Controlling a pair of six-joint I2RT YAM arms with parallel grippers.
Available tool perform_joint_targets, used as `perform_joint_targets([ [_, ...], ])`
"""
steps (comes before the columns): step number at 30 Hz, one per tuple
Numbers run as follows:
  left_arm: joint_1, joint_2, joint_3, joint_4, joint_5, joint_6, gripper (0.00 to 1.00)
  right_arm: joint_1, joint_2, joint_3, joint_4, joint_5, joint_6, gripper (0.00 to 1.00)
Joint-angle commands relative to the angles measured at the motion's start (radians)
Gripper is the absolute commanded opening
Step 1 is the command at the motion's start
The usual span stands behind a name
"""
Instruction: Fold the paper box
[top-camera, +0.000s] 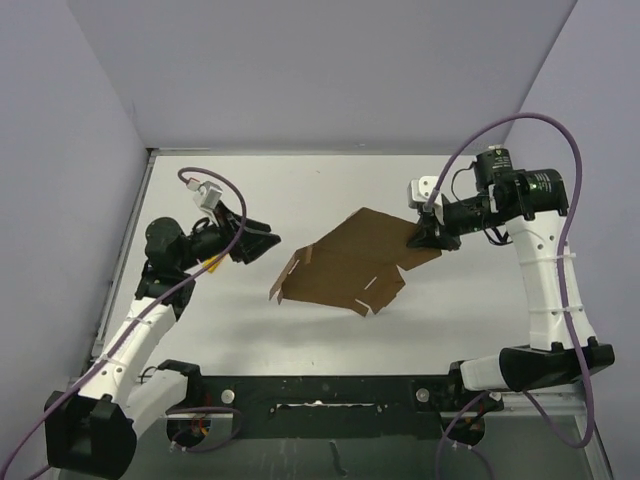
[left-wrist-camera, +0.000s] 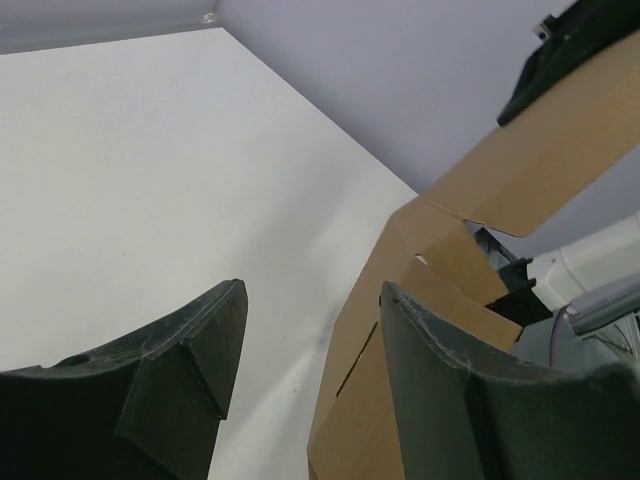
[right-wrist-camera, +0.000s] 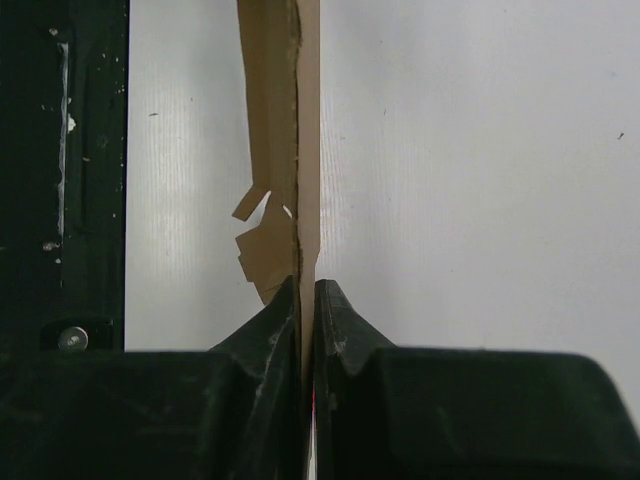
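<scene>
1. Right, three lilac walls (top-camera: 320, 70) box in the scene: back, left and right in the top view.
2. One white table (top-camera: 300, 190) fills the middle of the top view.
3. Two arms, white with black joints. The left arm (top-camera: 140, 320) is lower left and the right arm (top-camera: 545, 290) runs up the right side.
4. One paper box (top-camera: 350, 265), a brown die-cut sheet still mostly flat, sits in the centre of the top view. It is tilted, with the upper right corner lifted off the table. A flap is bent up at the lower left end, and slots are cut along the lower edge.
5. Two grippers.
   - The right gripper (top-camera: 425, 235) pinches the sheet's upper right corner. In the right wrist view its jaws are clamped on the cardboard, which runs edge-on up the frame centre.
   - The left gripper (top-camera: 262, 243) is left of centre, near the sheet but apart from it, jaws spread with nothing between them. In the left wrist view the cardboard lies behind the right finger (left-wrist-camera: 450, 380), in the lower right of the frame.
</scene>
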Motion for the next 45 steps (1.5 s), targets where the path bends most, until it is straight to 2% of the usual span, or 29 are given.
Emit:
perform_joint_targets([
  [1,-0.074,-0.003,-0.017,0.034,-0.051,0.092,0.54,0.044,0.047,0.057,-0.064,0.074,-0.049,0.00],
  [4,-0.101,-0.022,-0.112,0.099,-0.099,0.059,0.53,0.094,0.056,0.026,-0.027,0.147,-0.022,0.00],
  [10,-0.138,-0.042,-0.294,0.188,-0.290,0.015,0.55,0.221,-0.007,-0.135,0.191,0.346,0.116,0.00],
  [19,-0.137,0.001,-0.347,0.187,-0.404,0.052,0.56,0.296,0.043,-0.283,0.412,0.488,0.262,0.00],
  [26,-0.139,0.120,-0.380,0.354,-0.380,0.085,0.57,0.290,0.086,-0.250,0.398,0.420,0.258,0.00],
  [34,-0.142,0.340,-0.348,0.604,-0.297,0.224,0.57,0.262,0.148,-0.147,0.296,0.339,0.215,0.00],
  [45,-0.170,0.476,-0.352,0.799,-0.178,0.308,0.58,0.261,0.173,-0.113,0.272,0.305,0.210,0.00],
])
